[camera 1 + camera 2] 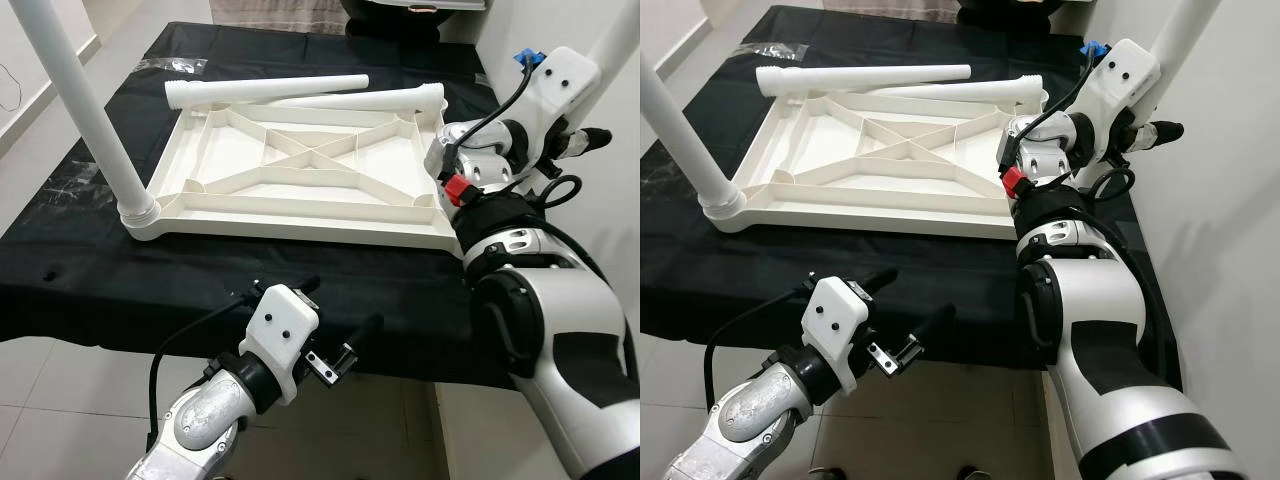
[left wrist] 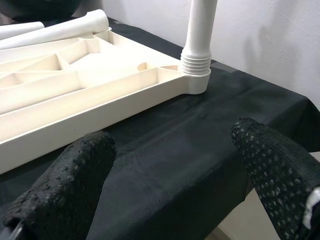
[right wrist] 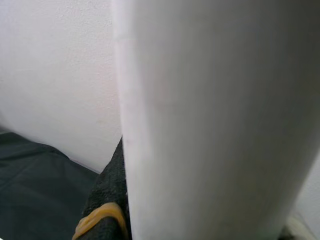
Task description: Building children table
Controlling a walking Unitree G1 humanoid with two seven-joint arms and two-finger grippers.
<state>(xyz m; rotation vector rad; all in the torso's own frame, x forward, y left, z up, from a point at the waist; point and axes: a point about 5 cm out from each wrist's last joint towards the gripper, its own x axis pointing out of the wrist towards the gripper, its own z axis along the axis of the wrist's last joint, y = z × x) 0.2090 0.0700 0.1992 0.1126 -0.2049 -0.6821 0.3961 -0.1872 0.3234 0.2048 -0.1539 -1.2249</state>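
Left eye view: the upturned white tabletop (image 1: 300,165) lies on black cloth (image 1: 120,270), one leg (image 1: 95,110) screwed in, two loose legs (image 1: 300,95) beside. My left claw (image 1: 335,320) hangs apart near the cloth's edge; my right claw (image 1: 1140,130) clamps an upright leg (image 3: 215,120).

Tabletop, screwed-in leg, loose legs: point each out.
tabletop (image 1: 300,160): left eye view, centre of the ribbed underside.
screwed-in leg (image 1: 90,110): left eye view, mid shaft above the near-left corner.
loose legs (image 1: 270,88): left eye view, shaft of the one lying farther along the far edge.
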